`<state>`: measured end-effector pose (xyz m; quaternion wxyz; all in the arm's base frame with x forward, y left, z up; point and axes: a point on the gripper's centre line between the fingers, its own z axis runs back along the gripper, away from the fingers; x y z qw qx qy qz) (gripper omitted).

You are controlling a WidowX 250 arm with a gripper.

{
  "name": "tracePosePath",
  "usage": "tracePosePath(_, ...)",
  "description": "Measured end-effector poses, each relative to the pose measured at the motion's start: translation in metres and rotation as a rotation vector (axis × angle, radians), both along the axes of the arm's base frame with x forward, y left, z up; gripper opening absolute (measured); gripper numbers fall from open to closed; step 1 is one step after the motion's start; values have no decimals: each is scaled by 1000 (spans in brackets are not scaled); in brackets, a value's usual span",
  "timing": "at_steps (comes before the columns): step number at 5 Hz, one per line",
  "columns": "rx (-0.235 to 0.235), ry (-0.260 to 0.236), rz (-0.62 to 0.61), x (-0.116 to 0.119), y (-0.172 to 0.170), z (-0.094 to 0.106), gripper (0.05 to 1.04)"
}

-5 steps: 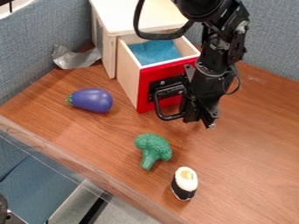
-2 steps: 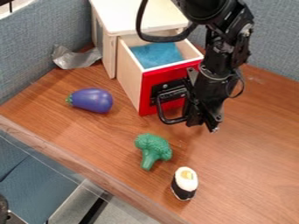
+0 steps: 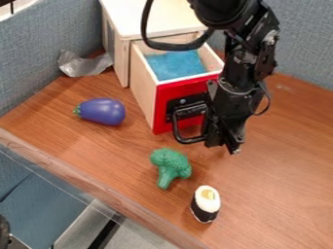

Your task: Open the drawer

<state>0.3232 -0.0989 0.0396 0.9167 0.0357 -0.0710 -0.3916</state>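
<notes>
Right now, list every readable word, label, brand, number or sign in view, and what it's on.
None that I can read.
Drawer: plain red front, no lettering seen.
Cabinet: no lettering seen on the visible wood.
Eggplant, broccoli, sushi: no lettering seen.
Arm: small light marks, too small to tell whether they're text.

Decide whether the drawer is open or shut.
Open: the drawer juts out from the cabinet, its blue interior visible from above.
</notes>
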Motion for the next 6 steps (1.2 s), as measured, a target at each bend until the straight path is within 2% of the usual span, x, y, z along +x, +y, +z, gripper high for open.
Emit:
tracePosePath(1, -7, -1, -52, -1, -2, -2, 274)
tracePosePath(3, -8, -9, -76, -1, -3, 4, 864)
tracePosePath(4, -10, -18, -77, -2, -3, 9, 1014)
tracePosePath(6, -40, -61, -85, -13, -1, 53, 1003)
